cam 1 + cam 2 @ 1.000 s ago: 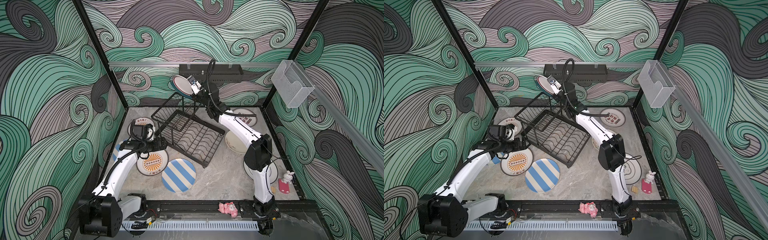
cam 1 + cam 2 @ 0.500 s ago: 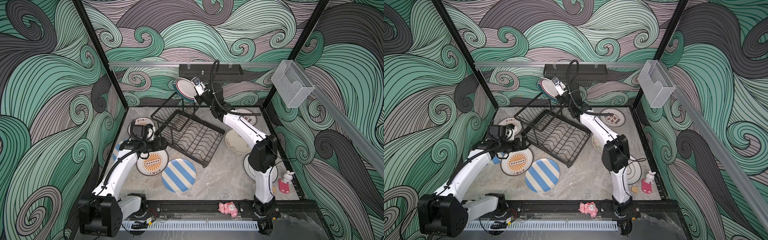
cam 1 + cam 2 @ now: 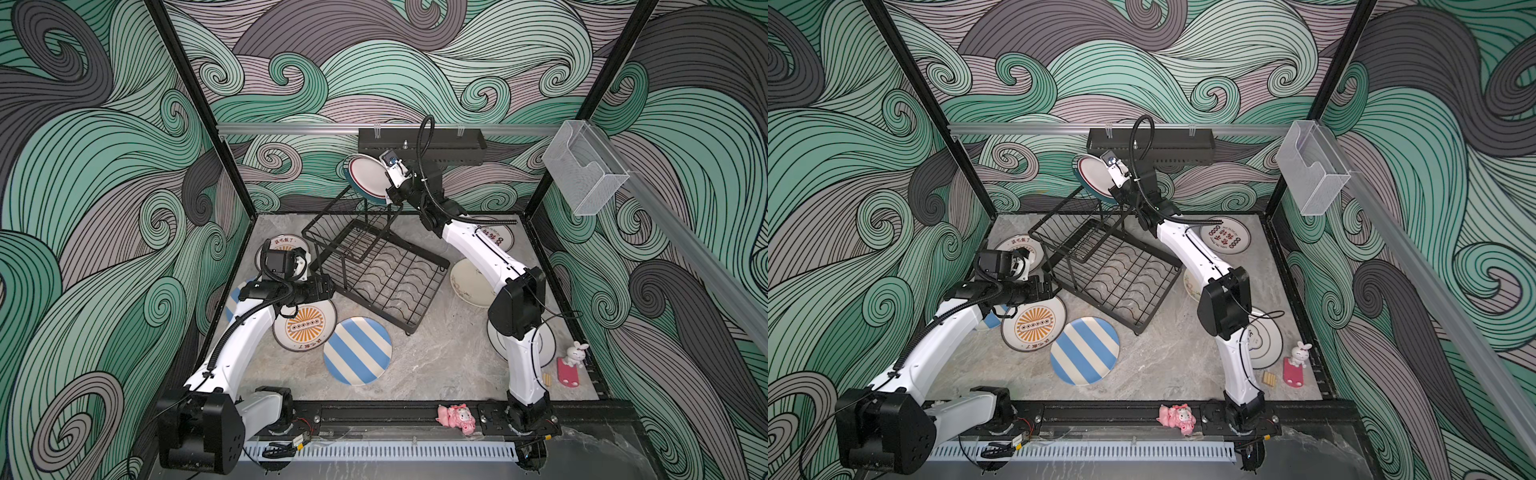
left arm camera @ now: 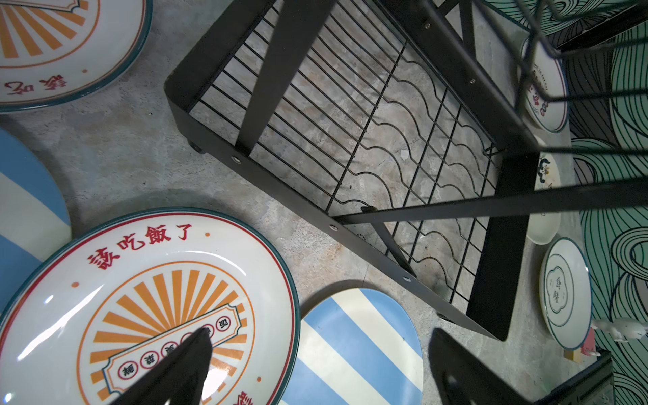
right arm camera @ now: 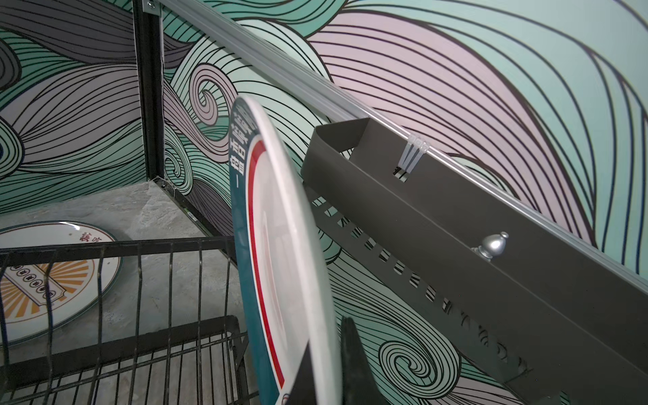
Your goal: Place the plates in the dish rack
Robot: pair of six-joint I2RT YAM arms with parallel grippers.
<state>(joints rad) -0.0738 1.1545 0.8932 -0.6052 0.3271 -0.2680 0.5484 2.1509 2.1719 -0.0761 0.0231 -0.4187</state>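
Note:
My right gripper (image 3: 392, 195) (image 5: 328, 350) is shut on the rim of the green-rimmed white plate (image 3: 365, 176) (image 5: 280, 263). It holds the plate on edge above the raised basket (image 5: 140, 333) of the black dish rack (image 3: 374, 266) (image 3: 1113, 274), close to the back wall. My left gripper (image 3: 328, 286) (image 4: 319, 333) is open and empty. It hovers over an orange sunburst plate (image 3: 305, 328) (image 4: 140, 298) and a blue striped plate (image 3: 357, 351) (image 4: 350, 350), next to the rack's left front corner.
Other plates lie flat on the floor: sunburst (image 3: 286, 241), striped (image 3: 232, 299), red-lettered (image 3: 496, 237), cream (image 3: 469, 282), white (image 3: 544, 345). A black perforated wall tray (image 3: 419, 141) hangs just behind the held plate. A clear box (image 3: 582, 174) and small toys (image 3: 575, 355) are at the right.
The right arm has shifted slightly with the plate, which stays above the raised basket. The left arm has not moved.

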